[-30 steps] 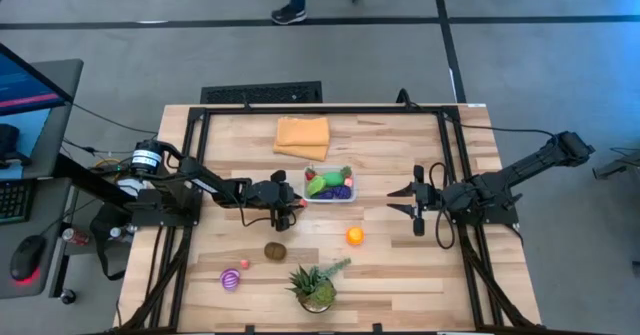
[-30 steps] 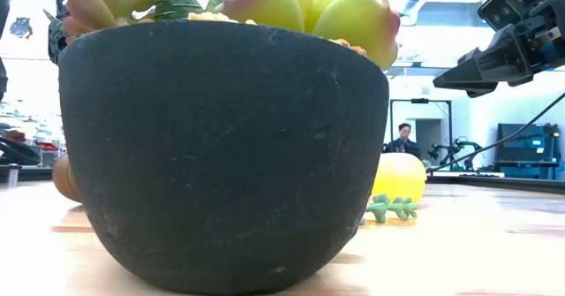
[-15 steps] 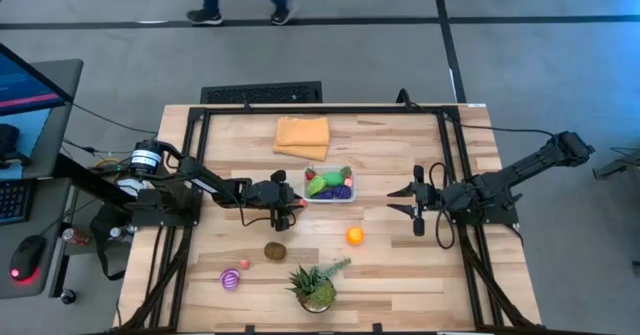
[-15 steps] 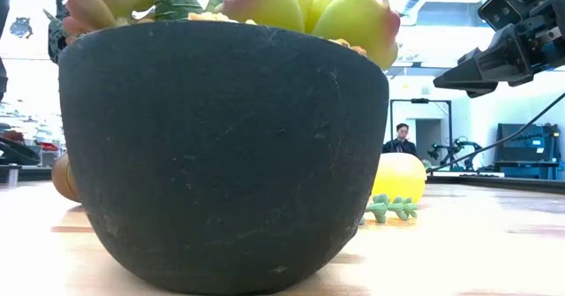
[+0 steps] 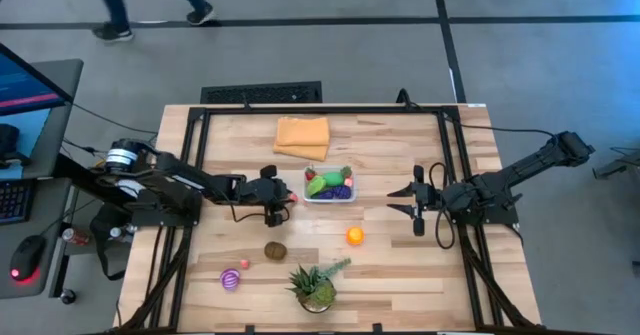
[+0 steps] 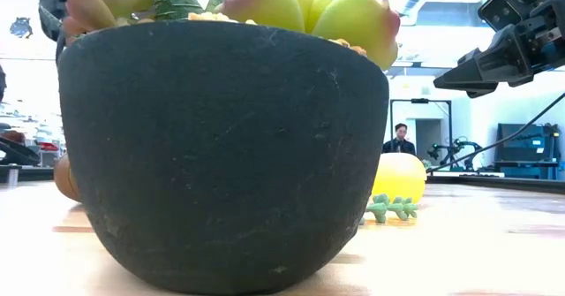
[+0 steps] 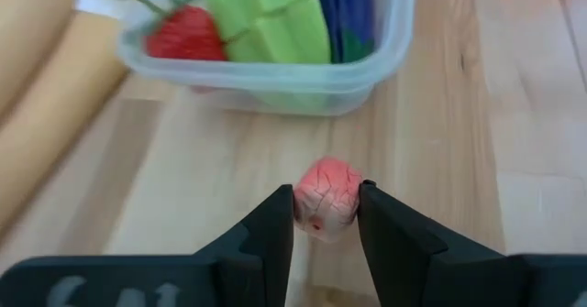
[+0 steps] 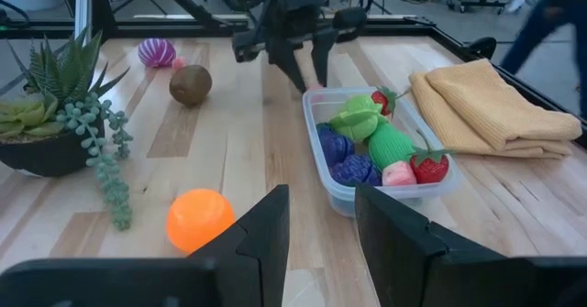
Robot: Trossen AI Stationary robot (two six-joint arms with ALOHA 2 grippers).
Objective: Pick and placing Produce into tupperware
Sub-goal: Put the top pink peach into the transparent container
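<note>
Left wrist view shows left pincer (image 7: 326,217) pinching pink produce (image 7: 327,195)

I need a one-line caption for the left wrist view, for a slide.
Left gripper shut on a small pink fruit, near the clear tub holding produce.
</note>
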